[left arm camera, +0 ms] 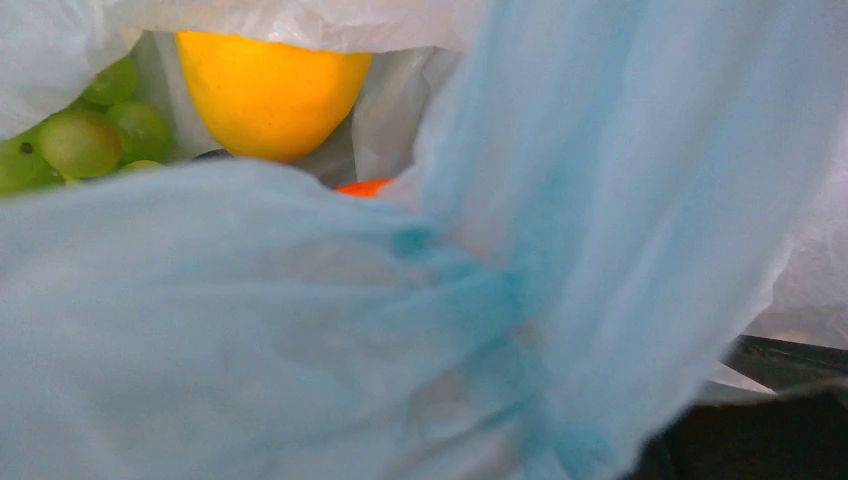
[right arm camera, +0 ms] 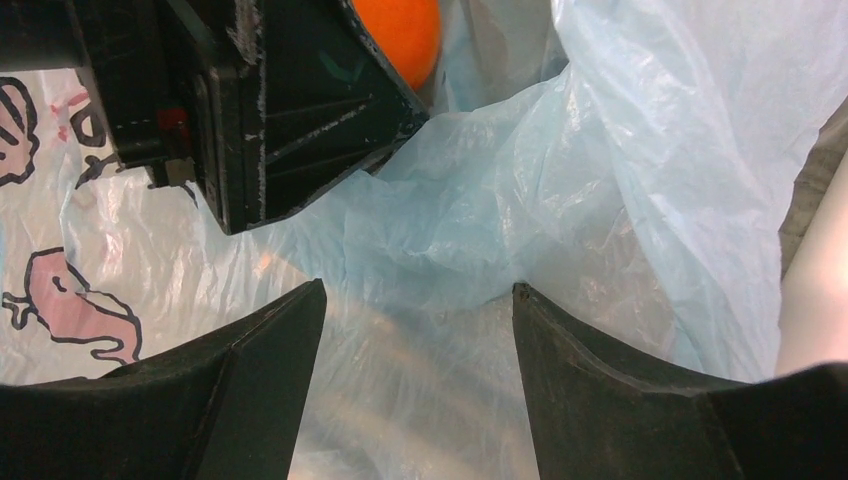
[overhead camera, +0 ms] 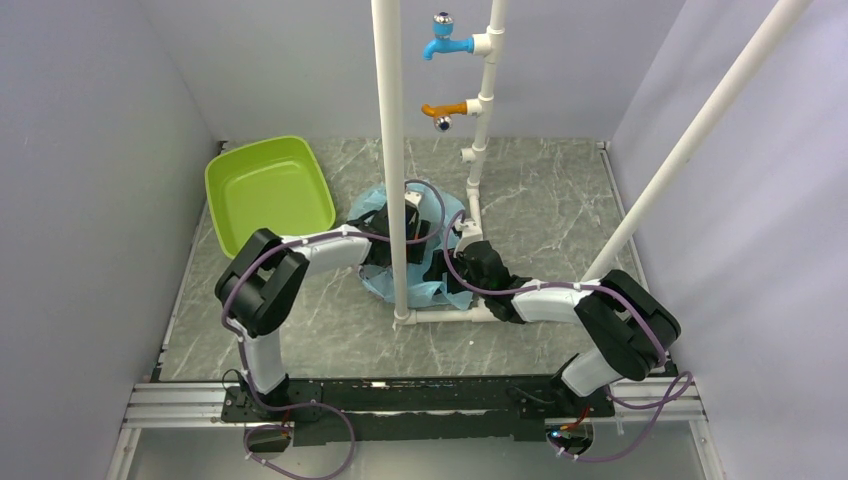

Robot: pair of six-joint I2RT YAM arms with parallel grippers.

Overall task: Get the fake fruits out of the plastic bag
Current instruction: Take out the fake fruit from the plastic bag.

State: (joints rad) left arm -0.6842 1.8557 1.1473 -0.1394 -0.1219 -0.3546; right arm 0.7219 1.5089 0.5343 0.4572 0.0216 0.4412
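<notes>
Notably, I found the right claw (right arm camera: 417,292) open just above the plastic bag (right arm camera: 600,200); left claw (overhead camera: 385,240) state: I could not tell. Fake fruits (left arm camera: 265,90) lay inside the bag.

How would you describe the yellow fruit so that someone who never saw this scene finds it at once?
Find the light-blue plastic bag at the foot of the white pipe. Inside its opening, the yellow fruit lies beside the green grapes; it is the only smooth, bright yellow one.
</notes>
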